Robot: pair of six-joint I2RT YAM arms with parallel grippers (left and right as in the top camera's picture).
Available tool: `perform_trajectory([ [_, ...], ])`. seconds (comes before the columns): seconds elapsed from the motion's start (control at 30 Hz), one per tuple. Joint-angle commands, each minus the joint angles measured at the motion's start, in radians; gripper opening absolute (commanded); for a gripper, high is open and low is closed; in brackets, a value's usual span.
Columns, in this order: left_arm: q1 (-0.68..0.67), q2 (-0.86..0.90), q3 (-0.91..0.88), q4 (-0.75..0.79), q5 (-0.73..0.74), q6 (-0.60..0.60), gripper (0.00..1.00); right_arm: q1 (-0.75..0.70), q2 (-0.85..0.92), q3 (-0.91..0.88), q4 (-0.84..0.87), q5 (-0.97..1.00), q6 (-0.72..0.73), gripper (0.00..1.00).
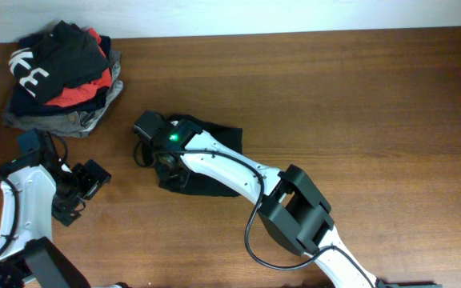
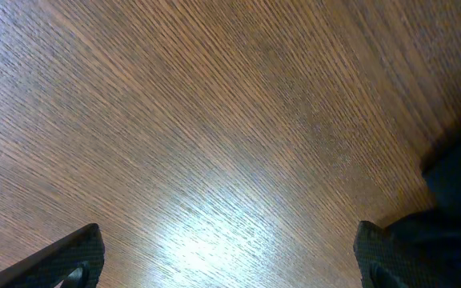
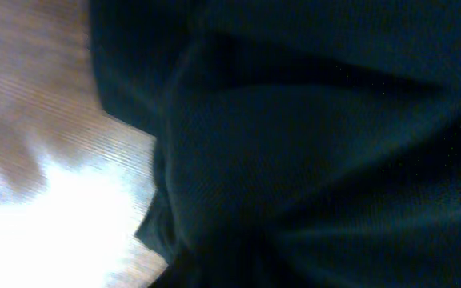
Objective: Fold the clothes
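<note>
Overhead: the black top (image 1: 218,136) lies bunched in a small folded heap on the tabletop (image 1: 358,96), left of centre; the right arm (image 1: 230,168) reaches across it from the lower right, and its wrist sits over the heap's left edge; the right fingers are hidden under that wrist, but they are nearly shut. A pile of other garments (image 1: 62,80), black with white letters, red and grey, sits in the far left corner, well apart from the top. The left fingers (image 1: 93,178) hang near the left edge, apart from both heaps.

Left wrist: the left fingers (image 2: 74,256) stand spread wide at the bottom corners, released, with only bare wood grain (image 2: 214,120) between them; a dark shape at the right edge is too unclear to name.

Right wrist: dark creased fabric (image 3: 310,144) fills nearly all the view, very close; a blurred, glaring strip of tabletop (image 3: 46,104) shows at the left; no fingers can be made out here.
</note>
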Motion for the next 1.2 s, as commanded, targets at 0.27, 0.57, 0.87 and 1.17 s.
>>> perform_trajectory([
  [0.27,0.003,-0.011,-0.024,0.002,-0.011,-0.013,0.99,-0.103,0.001,0.053,-0.142,0.07,0.016,0.04],
  [0.57,0.003,-0.011,-0.024,0.006,-0.011,-0.013,0.99,-0.193,-0.094,0.119,-0.236,0.023,-0.066,0.04],
  [0.87,0.003,-0.011,-0.024,0.009,-0.011,-0.013,0.99,-0.303,-0.21,0.12,-0.367,0.04,-0.104,0.04],
  [1.17,0.003,-0.011,-0.025,0.009,-0.011,-0.013,0.99,-0.485,-0.222,0.114,-0.552,0.062,-0.096,0.04],
])
